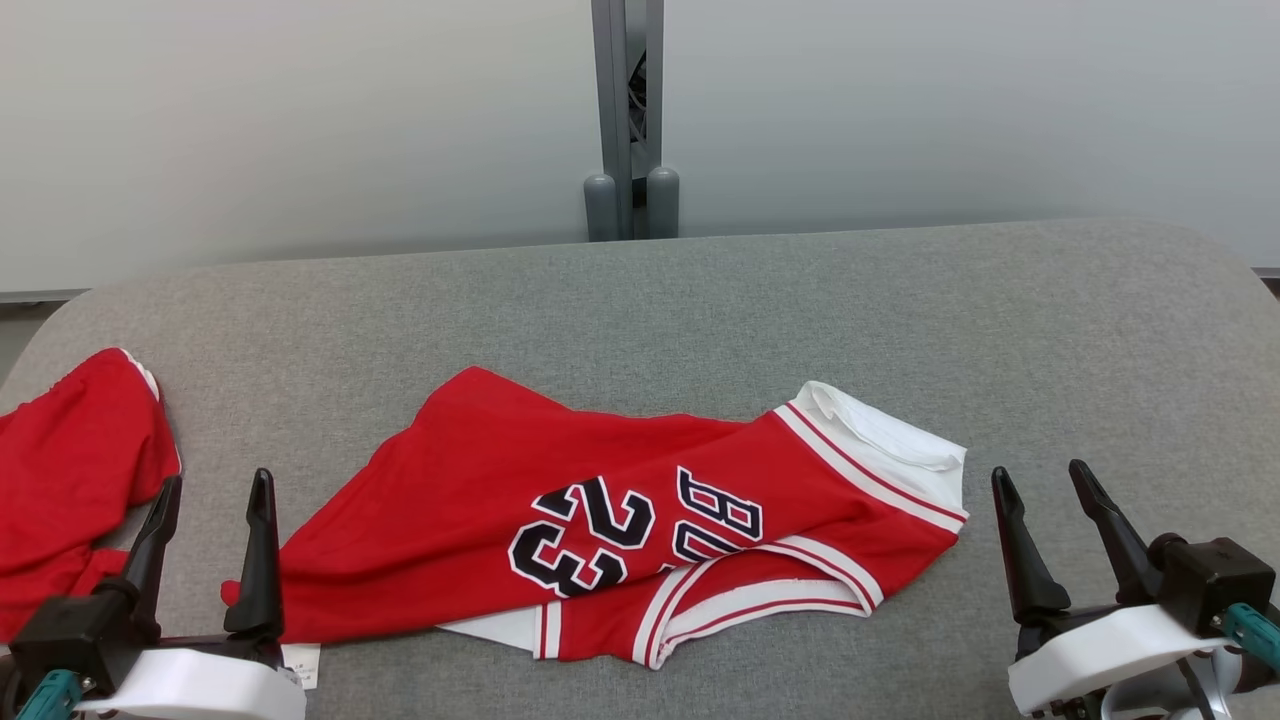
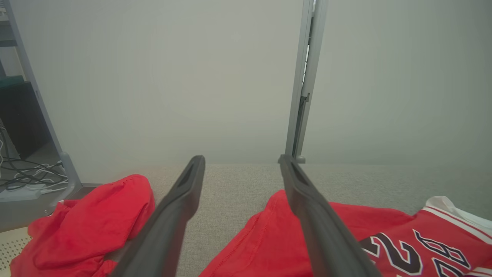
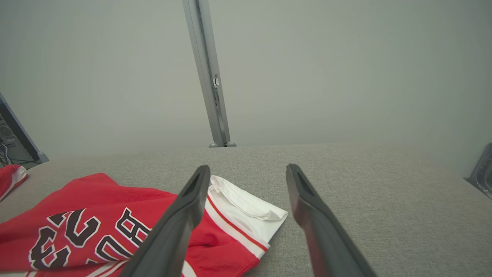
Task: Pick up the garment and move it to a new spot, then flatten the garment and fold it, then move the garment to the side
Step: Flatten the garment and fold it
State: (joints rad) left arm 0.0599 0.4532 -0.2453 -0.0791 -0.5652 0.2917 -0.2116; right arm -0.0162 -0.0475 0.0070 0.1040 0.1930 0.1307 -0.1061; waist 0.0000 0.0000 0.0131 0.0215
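The garment [image 1: 480,500] is a red jersey with white trim and the number 23, lying crumpled and partly folded over itself near the front middle of the grey table [image 1: 900,300]. My left gripper [image 1: 217,478] stands open at the jersey's left edge, nothing between its fingers. My right gripper [image 1: 1038,468] is open too, just right of the white-trimmed end, apart from it. In the left wrist view the open gripper [image 2: 241,157] frames bare table, with the jersey [image 2: 276,238] under the right finger. The right wrist view shows the open gripper [image 3: 248,167] beside the jersey's white end [image 3: 246,204].
A second red garment [image 1: 70,470] lies bunched at the table's left edge, also seen as a red heap [image 2: 88,219] in the left wrist view. A grey post [image 1: 630,120] rises behind the table against a pale wall. Bare cloth surface stretches across the back and right.
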